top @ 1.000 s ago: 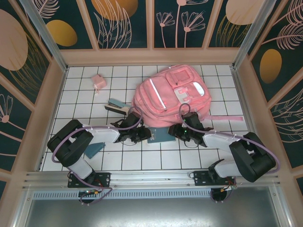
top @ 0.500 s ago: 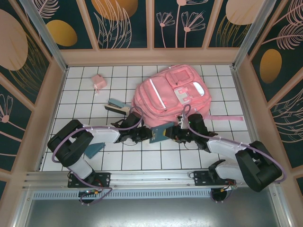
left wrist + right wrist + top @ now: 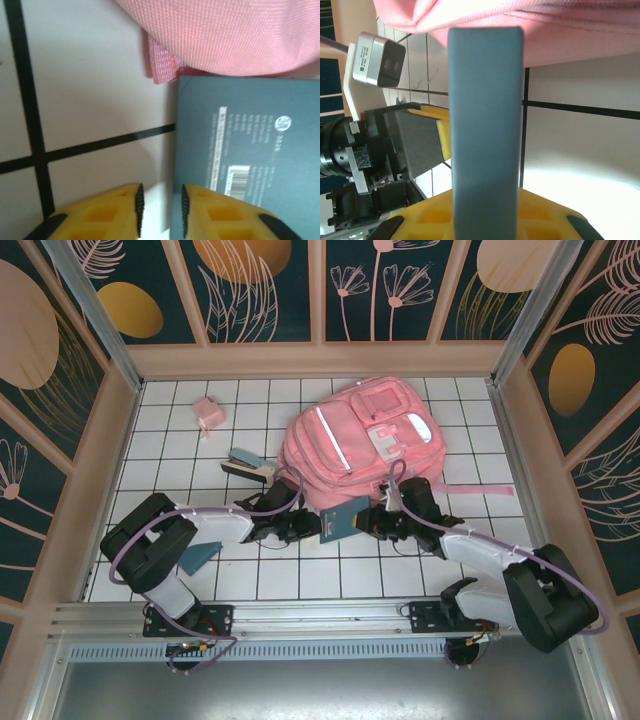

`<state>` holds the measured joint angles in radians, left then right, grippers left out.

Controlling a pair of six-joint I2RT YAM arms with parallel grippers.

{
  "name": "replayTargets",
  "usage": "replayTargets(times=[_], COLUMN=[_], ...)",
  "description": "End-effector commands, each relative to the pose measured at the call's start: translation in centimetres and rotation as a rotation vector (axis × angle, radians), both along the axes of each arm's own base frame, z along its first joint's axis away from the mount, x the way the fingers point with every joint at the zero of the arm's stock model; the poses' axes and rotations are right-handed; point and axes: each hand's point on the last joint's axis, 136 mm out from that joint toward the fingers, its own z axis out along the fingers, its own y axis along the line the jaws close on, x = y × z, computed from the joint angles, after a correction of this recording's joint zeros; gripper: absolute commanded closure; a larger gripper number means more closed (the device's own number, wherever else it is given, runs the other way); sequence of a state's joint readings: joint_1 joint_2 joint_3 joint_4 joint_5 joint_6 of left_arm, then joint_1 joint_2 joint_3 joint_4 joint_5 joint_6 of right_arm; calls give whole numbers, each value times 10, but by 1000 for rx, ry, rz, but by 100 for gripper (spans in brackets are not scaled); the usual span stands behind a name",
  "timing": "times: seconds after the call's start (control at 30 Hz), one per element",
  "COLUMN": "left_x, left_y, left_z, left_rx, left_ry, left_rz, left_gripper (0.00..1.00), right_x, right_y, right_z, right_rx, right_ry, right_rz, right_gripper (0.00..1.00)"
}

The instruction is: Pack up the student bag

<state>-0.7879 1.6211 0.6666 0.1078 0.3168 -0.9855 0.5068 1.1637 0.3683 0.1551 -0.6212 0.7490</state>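
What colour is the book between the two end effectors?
The book is dull teal-blue with white print and a barcode; best seen in the left wrist view.

The bag (image 3: 225, 35) is pink woven cloth, matt and finely ribbed. The book (image 3: 250, 150) has a smooth matt card cover. Bench (image 3: 90, 75) tiles look smooth, faintly glossy. The left gripper (image 3: 160, 202) is yellow plastic with black ridged pads (image 3: 139, 210).

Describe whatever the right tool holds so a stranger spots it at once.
Find the big pink student bag on the tiled table. At its near edge, the right tool grips a thin teal booklet. Unlike the pink box and stapler to the left, it is flat and barcoded.
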Motion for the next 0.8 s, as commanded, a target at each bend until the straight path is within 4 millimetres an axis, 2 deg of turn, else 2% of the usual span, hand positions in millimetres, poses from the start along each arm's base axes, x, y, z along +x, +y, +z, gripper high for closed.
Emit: replayTargets(times=[0.0, 0.13, 0.23, 0.3, 0.37, 0.47, 0.57, 0.77], left_x=[1, 17, 32, 43, 55, 70, 82, 93], left_y=[8, 7, 0, -5, -8, -10, -9, -19], left_z=[23, 75, 122, 153, 181, 208, 225, 248], left_rx=[41, -16, -116, -195, -291, -413, -503, -570], left_ry=[-46, -148, -232, -286, -325, -346, -352, -371], left_rz=[-2, 44, 67, 80, 90, 97, 100, 68], left_gripper=[60, 33, 17, 9, 6, 5, 4, 3], right_x=[14, 14, 18, 23, 31, 41, 50, 63], right_y=[-8, -13, -13, -12, -11, -7, -3, 2], right_z=[26, 58, 94, 121, 146, 181, 210, 248], right_rx=[-10, 38, 100, 145, 184, 260, 323, 401], right_ry=[-91, -150, -218, -267, -314, -372, -415, -464], right_rz=[-30, -23, -17, -11, -17, -7, 3, 10], right_gripper=[100, 100, 100, 100, 100, 100, 100, 100])
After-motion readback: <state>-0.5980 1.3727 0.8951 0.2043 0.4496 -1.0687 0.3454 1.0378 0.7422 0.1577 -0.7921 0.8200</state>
